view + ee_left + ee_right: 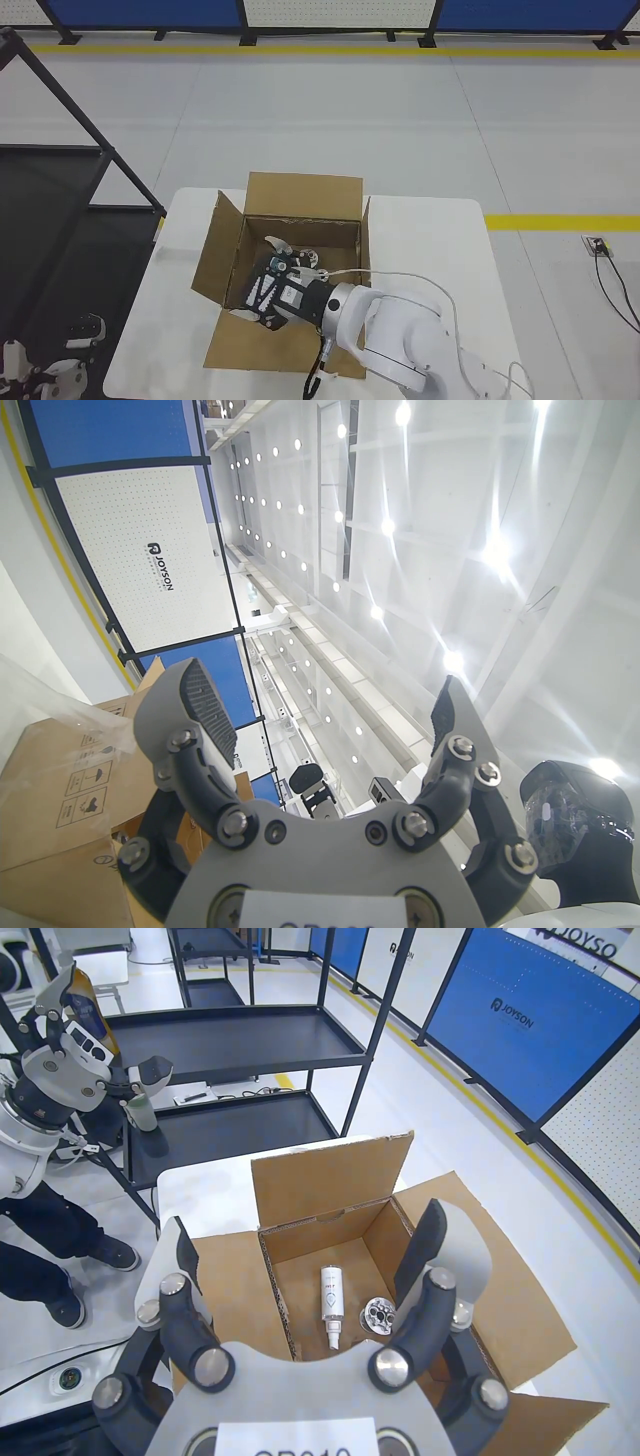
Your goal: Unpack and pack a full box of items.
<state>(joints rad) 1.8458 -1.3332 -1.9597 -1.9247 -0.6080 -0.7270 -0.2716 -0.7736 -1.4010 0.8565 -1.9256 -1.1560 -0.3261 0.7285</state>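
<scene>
An open cardboard box (300, 195) stands on the white table (430, 240). In the right wrist view, a white spray bottle (331, 1298) lies on the floor of the box (325, 1178), with a round metal part (378, 1315) beside it. My right gripper (307, 1233) hangs open above the box mouth with nothing between its fingers; from the top it (255, 280) is over the box's left half. My left gripper (325, 705) is open and empty, pointing up at the ceiling. It (107, 1023) is off the table, beside the black cart.
A black shelf cart (60, 220) stands left of the table; a green-and-white cup (140, 1113) sits on its shelf (225, 1128), and a yellow-and-blue bag (87, 1003) is behind the left gripper. The open cardboard box is close to the left gripper. The table's right half is bare.
</scene>
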